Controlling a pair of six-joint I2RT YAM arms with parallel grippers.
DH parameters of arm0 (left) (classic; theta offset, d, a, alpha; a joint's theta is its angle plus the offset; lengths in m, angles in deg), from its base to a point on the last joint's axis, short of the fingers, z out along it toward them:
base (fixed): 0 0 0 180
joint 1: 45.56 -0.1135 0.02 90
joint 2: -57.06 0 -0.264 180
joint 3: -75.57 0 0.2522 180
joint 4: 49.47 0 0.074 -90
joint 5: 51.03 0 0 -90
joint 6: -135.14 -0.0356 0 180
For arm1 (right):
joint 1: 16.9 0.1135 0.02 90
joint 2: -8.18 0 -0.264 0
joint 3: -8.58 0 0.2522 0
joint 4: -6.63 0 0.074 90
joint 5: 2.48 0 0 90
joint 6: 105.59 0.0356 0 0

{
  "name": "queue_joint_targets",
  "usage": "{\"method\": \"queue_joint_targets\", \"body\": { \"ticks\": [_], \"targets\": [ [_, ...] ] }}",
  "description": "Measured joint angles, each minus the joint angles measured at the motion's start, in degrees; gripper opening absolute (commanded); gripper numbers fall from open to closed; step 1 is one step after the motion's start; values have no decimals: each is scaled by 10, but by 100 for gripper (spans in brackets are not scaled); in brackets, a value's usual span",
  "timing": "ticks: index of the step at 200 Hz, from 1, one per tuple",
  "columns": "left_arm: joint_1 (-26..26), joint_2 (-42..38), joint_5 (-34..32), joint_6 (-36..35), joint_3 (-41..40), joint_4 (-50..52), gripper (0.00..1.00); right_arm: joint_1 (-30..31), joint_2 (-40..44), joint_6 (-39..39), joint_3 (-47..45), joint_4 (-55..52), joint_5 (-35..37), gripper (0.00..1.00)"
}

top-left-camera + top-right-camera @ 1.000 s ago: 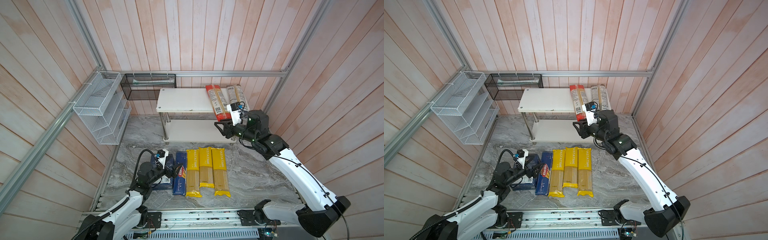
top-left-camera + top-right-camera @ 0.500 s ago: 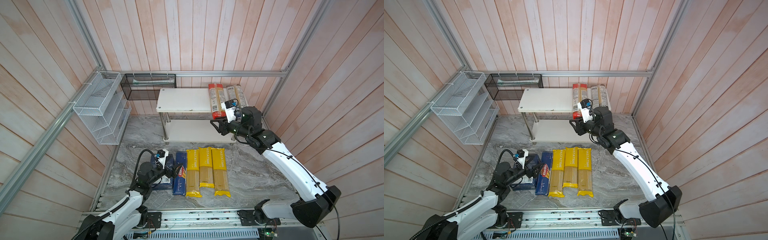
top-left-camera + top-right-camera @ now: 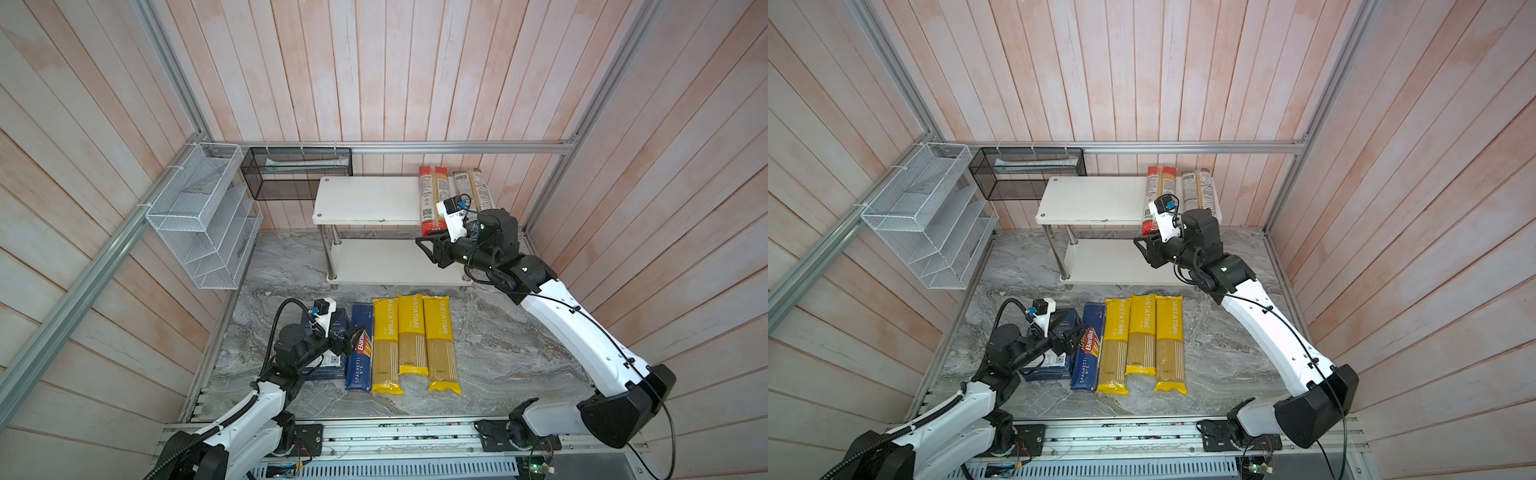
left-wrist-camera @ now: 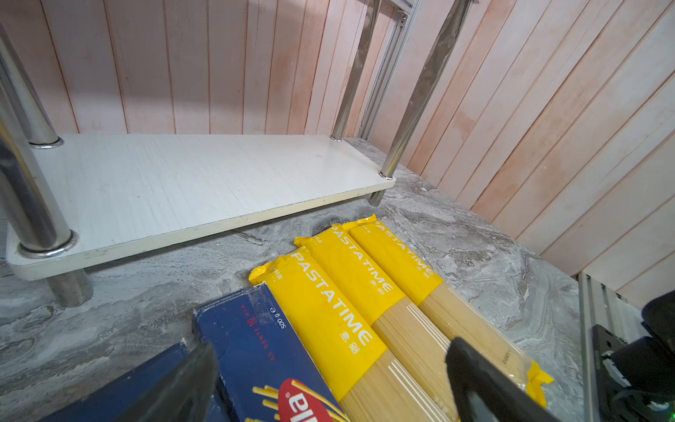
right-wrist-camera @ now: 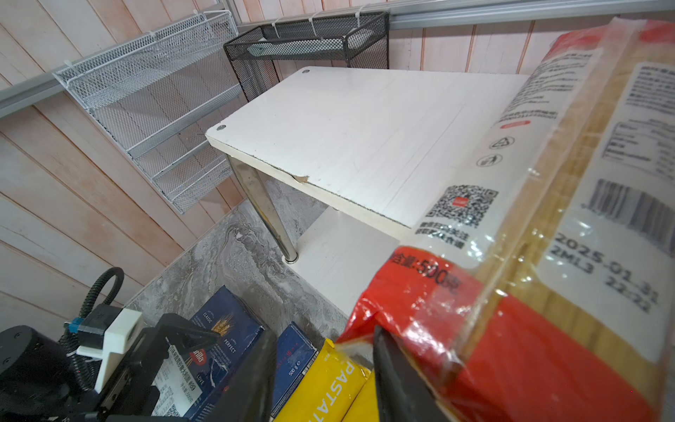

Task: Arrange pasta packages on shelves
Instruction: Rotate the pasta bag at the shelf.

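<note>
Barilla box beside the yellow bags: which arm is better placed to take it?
Left. The left gripper hangs open over the Barilla box; the right gripper is at the rack, by the red-ended bag.

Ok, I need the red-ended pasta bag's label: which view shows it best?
Right wrist view: the red-ended bag looms large, QR code, barcode and date visible. Both top views show it small, lying on the upper shelf. Left wrist view misses it.

Glossy, crinkled clear plastic red-ended bag [image 5: 548,347], matt white shelf board [image 5: 365,128] with chipped edge, shiny chrome leg [image 5: 263,208].
</note>
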Motion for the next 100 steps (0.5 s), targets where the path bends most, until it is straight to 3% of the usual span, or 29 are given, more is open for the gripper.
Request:
{"method": "queue_joint_targets", "body": {
  "ticks": [100],
  "targets": [
    [0,-2,-3,0,0,0,100,65,113,-2,-65,-35,38,43]
  ]
}}
